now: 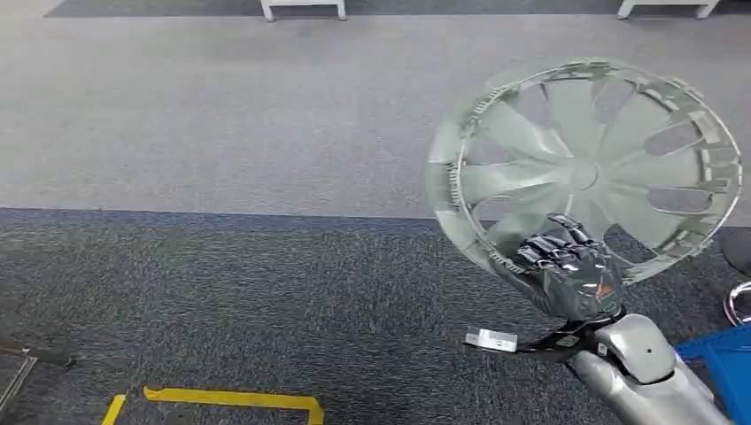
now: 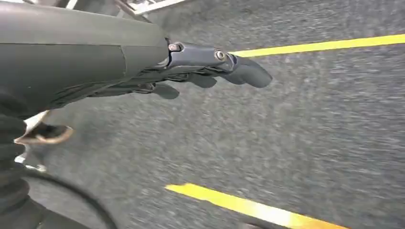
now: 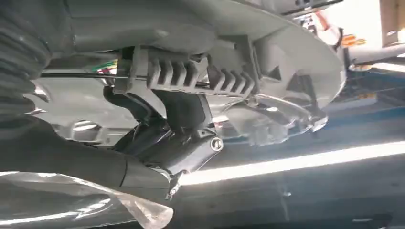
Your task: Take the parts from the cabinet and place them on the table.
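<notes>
The left robot hand [image 2: 210, 71] hangs over dark carpet [image 1: 266, 301] crossed by yellow tape lines [image 2: 315, 46] — fingers stretched out loosely, nothing in them. Right of the yellow floor marking [image 1: 230, 398], the right robot hand [image 1: 571, 266] grips the lower rim of a silver wheel cover [image 1: 589, 168], held up off the floor and tilted — its fingers [image 3: 181, 109] hook over the ribbed edge.

A round silver plastic wheel cover with fan-like spokes [image 1: 584, 168] is held up in the air above the carpet, tilted, gripped at its lower rim.
</notes>
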